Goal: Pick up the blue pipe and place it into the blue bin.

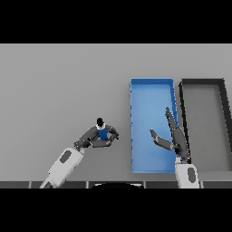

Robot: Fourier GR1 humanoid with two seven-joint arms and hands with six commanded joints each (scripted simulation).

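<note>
A small blue pipe [103,132] with a black end on top stands upright on the grey table, left of the blue bin [136,118]. My left hand [93,138] wraps it, with fingers and thumb curled round its lower part. Over the bin's right half my right hand [174,138] hovers open, fingers straight and pointing away from me, thumb spread to the left. Nothing lies in the visible part of the bin.
A dark grey bin [206,124] stands right beside the blue bin, at the right edge of the view. The two bins run lengthwise away from me.
</note>
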